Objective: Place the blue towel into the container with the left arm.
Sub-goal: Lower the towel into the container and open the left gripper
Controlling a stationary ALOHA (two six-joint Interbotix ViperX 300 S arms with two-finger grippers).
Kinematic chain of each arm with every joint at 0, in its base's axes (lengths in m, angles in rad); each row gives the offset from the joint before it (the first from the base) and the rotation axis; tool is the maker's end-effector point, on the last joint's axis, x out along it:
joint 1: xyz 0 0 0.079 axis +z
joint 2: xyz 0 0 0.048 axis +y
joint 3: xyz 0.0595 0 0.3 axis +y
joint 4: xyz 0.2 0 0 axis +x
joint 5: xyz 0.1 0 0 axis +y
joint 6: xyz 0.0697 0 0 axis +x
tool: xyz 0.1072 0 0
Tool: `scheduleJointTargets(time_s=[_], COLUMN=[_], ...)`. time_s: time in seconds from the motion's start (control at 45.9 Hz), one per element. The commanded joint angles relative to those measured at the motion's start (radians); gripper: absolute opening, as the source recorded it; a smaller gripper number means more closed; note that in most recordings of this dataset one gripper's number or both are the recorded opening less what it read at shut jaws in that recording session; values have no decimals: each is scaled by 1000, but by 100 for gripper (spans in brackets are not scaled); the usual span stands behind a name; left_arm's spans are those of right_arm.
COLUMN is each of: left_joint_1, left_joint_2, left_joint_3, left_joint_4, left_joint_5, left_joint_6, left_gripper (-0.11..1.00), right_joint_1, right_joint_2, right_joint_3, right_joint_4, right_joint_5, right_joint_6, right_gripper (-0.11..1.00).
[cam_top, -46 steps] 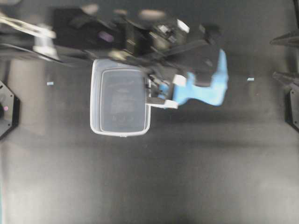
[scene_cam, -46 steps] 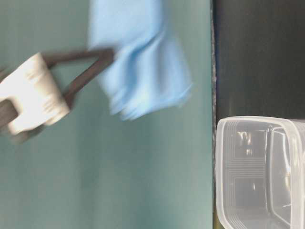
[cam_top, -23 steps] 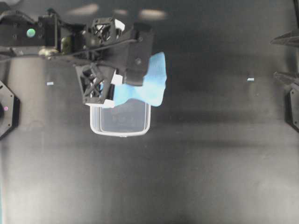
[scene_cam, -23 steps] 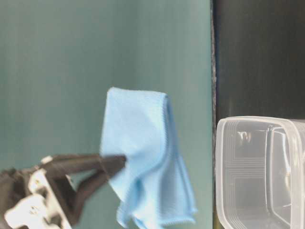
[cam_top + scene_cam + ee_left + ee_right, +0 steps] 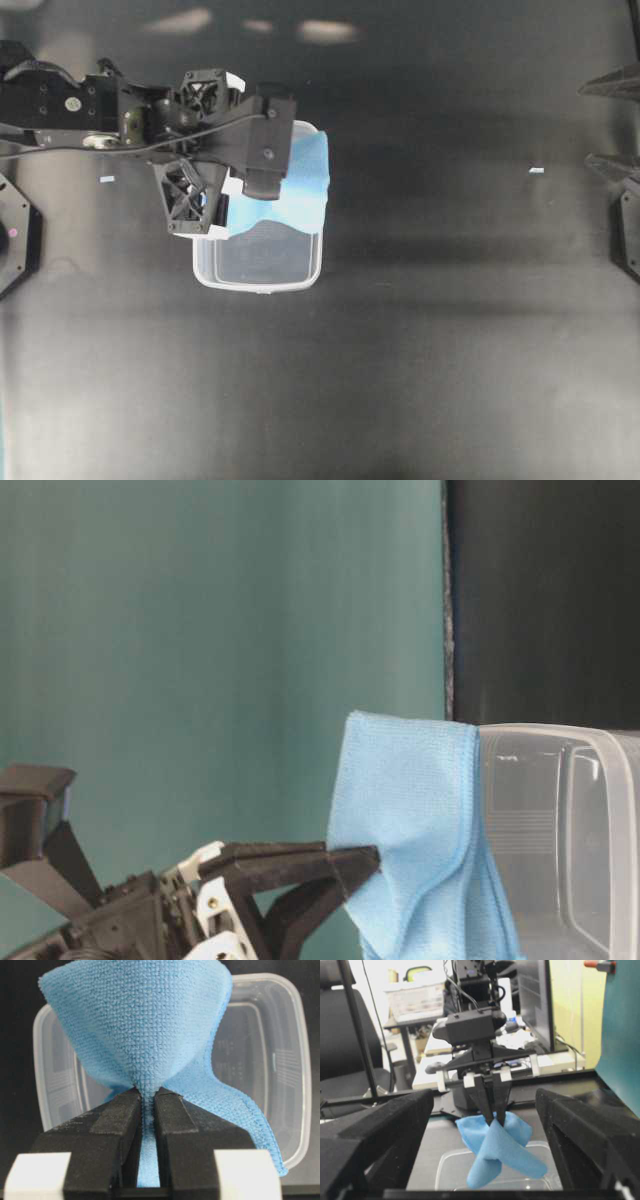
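One blue towel [image 5: 145,1030] is pinched in the left gripper [image 5: 146,1105] above one clear container [image 5: 258,262] — one towel corner hangs over the rim; the right gripper [image 5: 485,1125] is spread wide.

Nubby cloth towel [image 5: 145,1030], glossy clear plastic container [image 5: 280,1060]

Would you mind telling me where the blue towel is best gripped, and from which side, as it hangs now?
At the gathered fold where the left gripper already pinches the blue towel, coming from above; the cloth bunches thin there and drapes free over the container.
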Motion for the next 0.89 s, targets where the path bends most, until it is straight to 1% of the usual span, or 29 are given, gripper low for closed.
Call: scheduleJointTargets(time_s=[0.0,0.044,0.065,0.087,0.174,0.24,0.305,0.371,0.436,0.502,0.698,0.785,0.872], left_joint_1=[5,6,5,6,2,2,2,2,2,-5,-29,-44,-63], left_joint_2=[-21,-18,-17,-17,-17,-21,-26,-57,-110,-169,-368,-456,-548], left_joint_3=[14,25,28,31,41,40,35,28,26,35,97,141,206], left_joint_4=[2,2,3,3,3,3,3,2,2,3,3,3,2], left_joint_5=[-31,-38,-41,-44,-58,-81,-100,-115,-117,-124,-187,-238,-327], left_joint_6=[-12,-26,-34,-40,-61,-77,-92,-115,-135,-140,-150,-152,-152], left_gripper=[5,6,7,12,35,57,76,87,91,88,89,89,89], right_joint_1=[-2,-2,-2,-2,-2,-2,-2,-2,-2,-2,-9,-9,-9], right_joint_2=[6,6,6,6,6,6,6,5,6,6,6,5,5], right_joint_3=[-12,-14,-14,-14,-12,-12,-14,-14,-14,-12,-14,-14,-14], right_joint_4=[3,3,3,3,3,3,3,3,3,3,3,3,2], right_joint_5=[-11,-11,-11,-11,-11,-11,-11,-11,-11,-9,-11,-11,-6], right_joint_6=[0,0,0,0,0,0,0,0,0,-2,-8,-11,-14], right_gripper=[80,80,80,80,80,80,80,80,80,80,80,80,80])
